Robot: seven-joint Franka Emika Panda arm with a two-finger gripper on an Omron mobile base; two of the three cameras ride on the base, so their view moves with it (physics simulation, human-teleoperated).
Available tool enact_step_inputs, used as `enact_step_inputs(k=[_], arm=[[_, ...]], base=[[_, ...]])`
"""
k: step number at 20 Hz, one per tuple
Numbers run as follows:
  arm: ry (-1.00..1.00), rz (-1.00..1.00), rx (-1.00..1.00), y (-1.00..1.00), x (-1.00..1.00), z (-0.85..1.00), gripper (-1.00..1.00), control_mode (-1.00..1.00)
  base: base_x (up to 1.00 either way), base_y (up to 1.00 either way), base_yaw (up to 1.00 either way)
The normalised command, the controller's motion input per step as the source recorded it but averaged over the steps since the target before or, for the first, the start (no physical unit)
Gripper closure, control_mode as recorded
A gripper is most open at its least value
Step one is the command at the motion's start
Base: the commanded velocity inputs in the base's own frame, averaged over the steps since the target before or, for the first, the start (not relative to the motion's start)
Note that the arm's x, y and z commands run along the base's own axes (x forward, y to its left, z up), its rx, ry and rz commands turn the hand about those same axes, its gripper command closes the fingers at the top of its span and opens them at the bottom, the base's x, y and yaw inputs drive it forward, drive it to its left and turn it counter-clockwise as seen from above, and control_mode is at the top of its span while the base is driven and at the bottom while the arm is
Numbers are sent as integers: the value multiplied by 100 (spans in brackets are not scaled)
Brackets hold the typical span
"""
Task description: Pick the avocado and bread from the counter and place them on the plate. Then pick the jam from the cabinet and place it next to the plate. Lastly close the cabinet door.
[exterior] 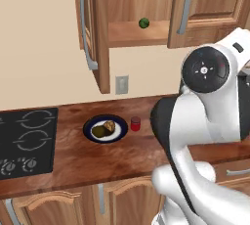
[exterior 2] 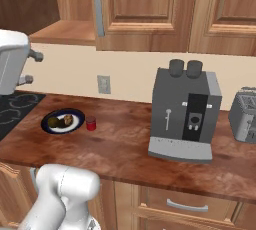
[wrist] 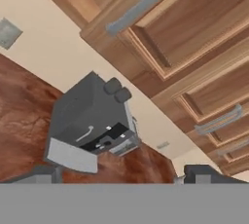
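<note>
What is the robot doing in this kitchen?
It's setting out a snack. The avocado and the bread already lie on the plate on the counter, and the jam stands right beside the plate. The robot's fingers are open and hold nothing, pointing toward the coffee machine. The cabinet door hangs open, with a green ball on the shelf inside, so closing that door is what's left.

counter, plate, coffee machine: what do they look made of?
Counter: polished reddish-brown wood, going by the mottled grain and the soft sheen.
Plate: probably glazed ceramic; smooth dark blue rim, white centre.
Coffee machine: looks like matte grey metal or plastic with a black front panel; the render doesn't settle which.
</note>
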Motion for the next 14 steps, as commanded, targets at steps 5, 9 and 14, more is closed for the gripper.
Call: enact_step_inputs(k=[5,9,14], arm=[[0,14,0,63,-82,0,-100,-100],[-1,11,0,58,-68,0,-100,-100],[0,5,0,69,-54,0,-100,-100]], base=[[0,0,0],[0,0,0],[0,0,0]])
